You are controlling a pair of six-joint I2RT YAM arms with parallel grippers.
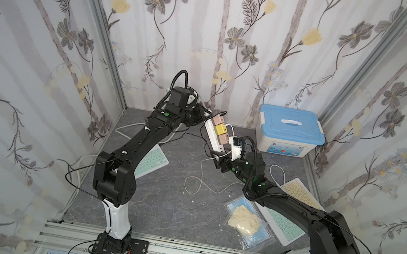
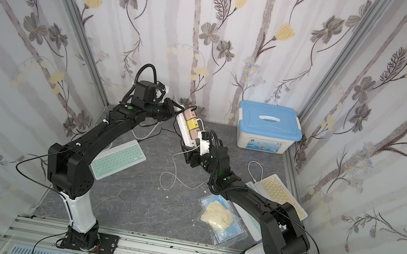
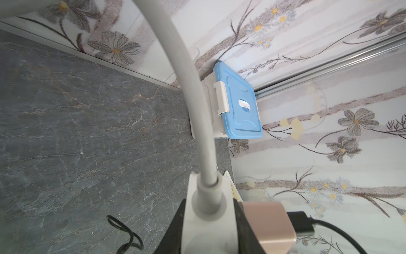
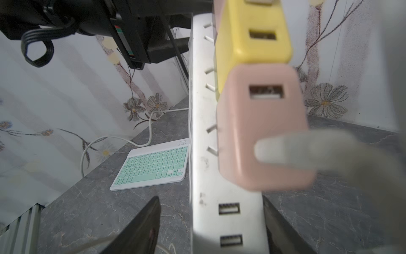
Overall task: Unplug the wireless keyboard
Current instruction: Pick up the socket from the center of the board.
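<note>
White power strip point(image 1: 212, 138) mid-frame: left hand point(image 1: 204, 115) clamped on upper end, right hand point(image 1: 219, 160) spread loose around lower end.

Power strip point(image 1: 212, 140) raised at centre. Storage box point(image 1: 290, 133) behind it, rear right corner. Left keyboard point(image 1: 152, 162) and right keyboard point(image 1: 300, 194) flank centre.

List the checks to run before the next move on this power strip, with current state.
1. Left gripper clamped on power strip cord end: ok.
2. Right gripper jaws open astride the USB end, gap on one side: ok.
3. White plug out, ports of near pink adapter and yellow adapter empty: not ok, both plugged in.
4. Black cable out of far pink adapter: not ok, plugged in.
5. Mint keyboard cable traced to the strip: cannot tell.
</note>
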